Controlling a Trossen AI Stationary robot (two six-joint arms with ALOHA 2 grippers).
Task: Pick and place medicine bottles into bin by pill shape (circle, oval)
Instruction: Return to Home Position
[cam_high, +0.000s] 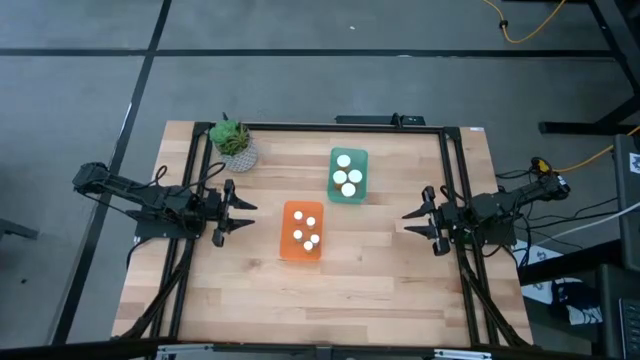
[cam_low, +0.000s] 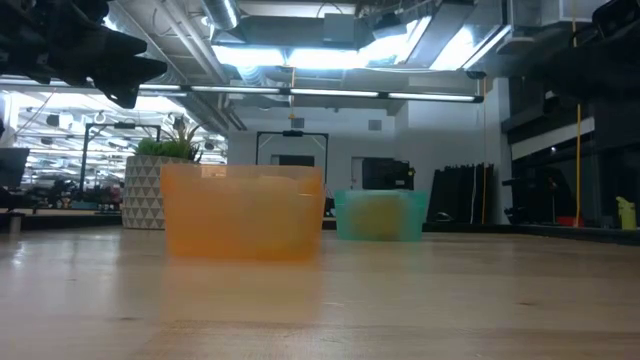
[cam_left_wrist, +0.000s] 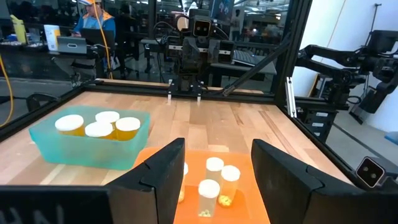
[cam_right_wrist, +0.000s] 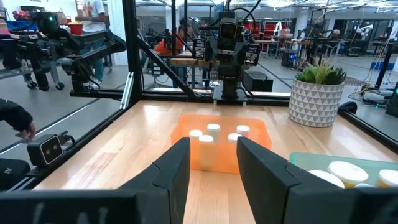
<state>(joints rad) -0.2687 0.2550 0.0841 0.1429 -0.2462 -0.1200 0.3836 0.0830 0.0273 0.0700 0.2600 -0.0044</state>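
Left pincer (cam_high: 250, 217) and right pincer (cam_high: 406, 223), both spread empty, flank orange bin (cam_high: 287, 250) and teal bin (cam_high: 359, 157) of medicine bottles (cam_high: 311, 222).

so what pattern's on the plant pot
Plant pot: grey triangles on white, clearest in right wrist view.

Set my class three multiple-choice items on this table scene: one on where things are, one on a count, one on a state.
1. Where are the medicine bottles?
A. all inside the two bins
B. scattered outside the bins
C. one in each hand

2. How many white tops show in the teal bin?
A. two
B. four
C. seven

3. How are the left hand and right hand?
A. both open, empty
B. both shut on bottles
C. left shut, right open

Answers:
1 A: the high view shows tops only inside the teal bin and orange bin.
2 B: four tops count from above.
3 A: each wrist view shows its hand spread with nothing between.
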